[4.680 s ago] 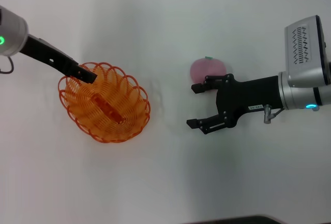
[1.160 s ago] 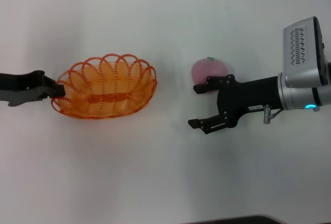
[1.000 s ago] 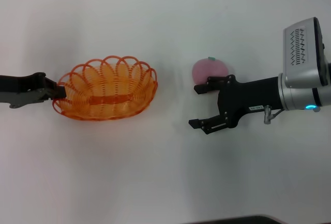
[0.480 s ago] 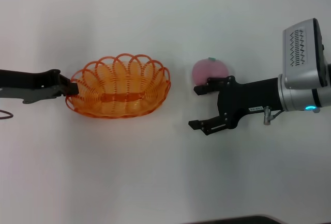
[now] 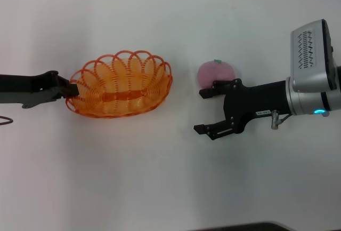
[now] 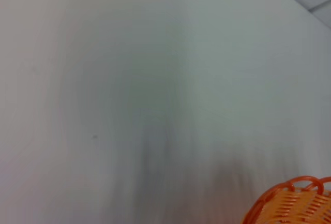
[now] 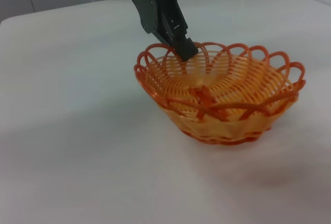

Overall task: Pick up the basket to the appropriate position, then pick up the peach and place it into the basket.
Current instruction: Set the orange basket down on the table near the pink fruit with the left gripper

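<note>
The orange wire basket [image 5: 121,84] lies left of centre in the head view, long side across the table. My left gripper [image 5: 69,89] is shut on the rim at the basket's left end. In the right wrist view that gripper [image 7: 183,48] pinches the scalloped rim of the basket [image 7: 222,97]. A corner of the basket [image 6: 289,206] shows in the left wrist view. The pink peach [image 5: 216,72] sits on the table right of the basket. My right gripper [image 5: 200,111] is open just in front of the peach, its far finger beside the peach.
A plain white table [image 5: 160,177] carries everything. A dark strip [image 5: 240,226] marks its near edge. About a hand's width of bare surface separates basket and peach.
My left gripper has dragged the basket to the right towards the peach, then a little farther back on the table. The right arm and the peach have stayed put.
</note>
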`<state>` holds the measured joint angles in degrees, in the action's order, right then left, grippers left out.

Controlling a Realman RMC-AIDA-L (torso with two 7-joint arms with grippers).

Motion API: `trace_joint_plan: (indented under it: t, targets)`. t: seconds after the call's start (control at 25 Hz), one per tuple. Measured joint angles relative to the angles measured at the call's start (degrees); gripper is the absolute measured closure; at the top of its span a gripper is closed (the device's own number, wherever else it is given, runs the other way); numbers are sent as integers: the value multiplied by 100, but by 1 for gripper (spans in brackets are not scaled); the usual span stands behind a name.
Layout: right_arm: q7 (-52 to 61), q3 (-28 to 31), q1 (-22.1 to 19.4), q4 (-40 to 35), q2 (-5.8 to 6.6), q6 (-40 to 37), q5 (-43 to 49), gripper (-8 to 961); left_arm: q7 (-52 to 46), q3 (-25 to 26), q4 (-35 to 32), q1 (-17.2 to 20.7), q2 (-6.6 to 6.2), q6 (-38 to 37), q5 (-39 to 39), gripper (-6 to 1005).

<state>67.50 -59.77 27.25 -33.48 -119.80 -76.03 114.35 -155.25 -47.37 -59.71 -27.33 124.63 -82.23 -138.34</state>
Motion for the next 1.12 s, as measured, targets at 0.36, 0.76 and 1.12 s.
trace_joint_plan:
  t: [0.36,0.76,1.12]
  targets:
    - [0,-8,0,0,0,0,0,15,-212,57,153,-26,-61,-65,111,848]
    - [0,-9,-1,0,0,0,0,15,23,170,144,95,-89,-163,390,541]
    - [16,-8,-1,0,0,1,0,15,1759,873,395,193,-171,-472,623,268]
